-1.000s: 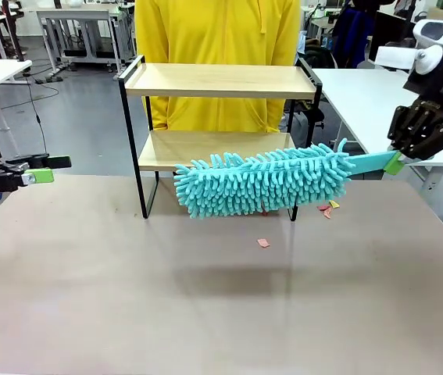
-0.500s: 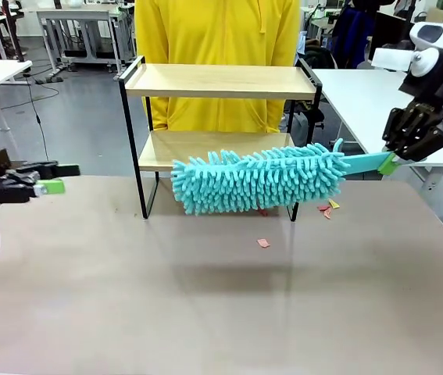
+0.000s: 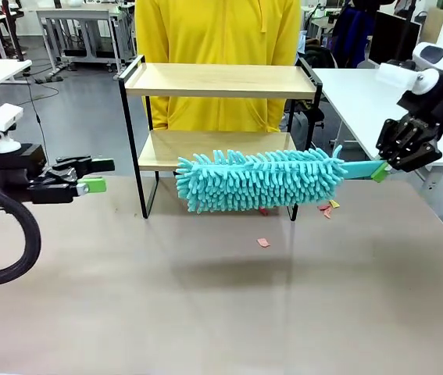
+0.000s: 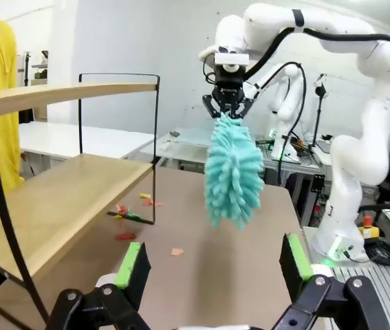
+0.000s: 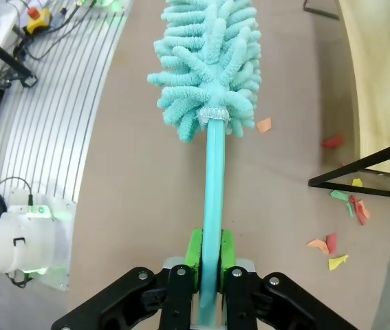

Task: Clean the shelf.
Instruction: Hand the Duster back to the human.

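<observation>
The shelf (image 3: 219,80) stands at the far middle of the table, with two wooden boards in a black frame. A teal fluffy duster (image 3: 260,181) hangs level above the table, just in front of the lower board and apart from it. My right gripper (image 3: 379,172) is shut on the duster's flat teal handle at the right. The right wrist view shows the right gripper (image 5: 208,251) clamped on the handle, the duster head (image 5: 208,62) ahead and the shelf (image 5: 380,82) to the side. My left gripper (image 3: 96,176) is open and holds nothing, left of the shelf. In the left wrist view the left gripper (image 4: 214,261) faces the duster (image 4: 234,172) and the shelf (image 4: 64,199).
Small coloured paper scraps lie on the table: one scrap (image 3: 262,243) in front of the shelf, several scraps (image 3: 328,208) by its right leg, also seen as scraps (image 5: 332,247). A person in a yellow top (image 3: 217,31) stands right behind the shelf. White tables (image 3: 377,94) flank it.
My left arm has moved right, toward the shelf's left side. The right gripper has moved a little left and down and the duster now lies more level.
</observation>
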Tool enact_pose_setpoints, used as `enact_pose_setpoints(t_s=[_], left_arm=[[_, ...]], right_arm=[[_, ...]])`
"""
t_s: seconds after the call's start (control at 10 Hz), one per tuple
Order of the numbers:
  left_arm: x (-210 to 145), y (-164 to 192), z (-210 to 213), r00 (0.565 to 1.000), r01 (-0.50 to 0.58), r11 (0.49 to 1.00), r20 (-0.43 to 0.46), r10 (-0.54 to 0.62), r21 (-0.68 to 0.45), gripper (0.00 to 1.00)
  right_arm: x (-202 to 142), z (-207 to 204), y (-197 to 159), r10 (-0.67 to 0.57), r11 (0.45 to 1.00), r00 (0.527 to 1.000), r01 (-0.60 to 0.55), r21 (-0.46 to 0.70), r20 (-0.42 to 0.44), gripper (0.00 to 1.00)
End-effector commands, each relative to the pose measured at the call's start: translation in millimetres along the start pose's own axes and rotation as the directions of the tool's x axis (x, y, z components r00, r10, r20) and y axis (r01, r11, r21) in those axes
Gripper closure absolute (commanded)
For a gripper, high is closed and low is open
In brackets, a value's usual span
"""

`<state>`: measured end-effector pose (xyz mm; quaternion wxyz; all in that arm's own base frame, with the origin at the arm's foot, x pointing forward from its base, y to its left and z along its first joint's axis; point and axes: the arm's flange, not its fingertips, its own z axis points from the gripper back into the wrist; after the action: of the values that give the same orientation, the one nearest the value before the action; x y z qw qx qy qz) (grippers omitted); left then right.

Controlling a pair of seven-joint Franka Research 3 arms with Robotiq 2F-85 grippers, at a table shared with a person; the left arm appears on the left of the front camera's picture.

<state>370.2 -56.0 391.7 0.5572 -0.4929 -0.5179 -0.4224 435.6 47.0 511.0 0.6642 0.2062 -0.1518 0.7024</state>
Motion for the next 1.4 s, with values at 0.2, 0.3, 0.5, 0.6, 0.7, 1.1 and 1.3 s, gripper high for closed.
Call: enact_pose_setpoints(t_s=[0.2,0.3,0.5,0.6,0.7,1.1,1.3], left_arm=[[-37.1,-84.6,-30.4,0.995,0.086,0.995,0.043,-0.088,0.041,0.00],[-42.8,-85.8,-38.1,0.993,0.110,0.993,0.037,-0.112,0.051,0.00],[-53.0,-82.0,-53.7,0.991,0.129,0.990,0.034,-0.131,0.056,0.00],[-56.4,-80.0,-62.0,0.990,0.137,0.989,0.021,-0.138,0.058,0.00],[-62.1,-79.9,-73.4,0.992,0.127,0.991,0.020,-0.128,0.030,0.00],[-62.1,-78.1,-98.9,0.997,0.050,0.995,0.066,-0.045,-0.089,0.00],[-60.3,-75.3,-111.3,0.993,0.084,0.994,0.086,-0.078,-0.067,0.00]], right_arm=[[-5.9,-5.1,-3.3,0.016,1.000,1.000,-0.016,0.010,-0.001,0.87],[-5.9,-5.1,-3.3,0.016,1.000,1.000,-0.016,0.010,-0.001,0.87],[-5.9,-5.1,-3.3,0.016,1.000,1.000,-0.016,0.010,-0.001,0.87],[-5.9,-5.1,-3.3,0.016,1.000,1.000,-0.016,0.010,-0.001,0.87],[-5.9,-5.1,-3.3,0.016,1.000,1.000,-0.016,0.010,-0.001,0.87],[-5.9,-5.1,-3.3,0.016,1.000,1.000,-0.016,0.010,-0.001,0.87],[-5.9,-5.1,-3.3,0.016,1.000,1.000,-0.016,0.010,-0.001,0.87]])
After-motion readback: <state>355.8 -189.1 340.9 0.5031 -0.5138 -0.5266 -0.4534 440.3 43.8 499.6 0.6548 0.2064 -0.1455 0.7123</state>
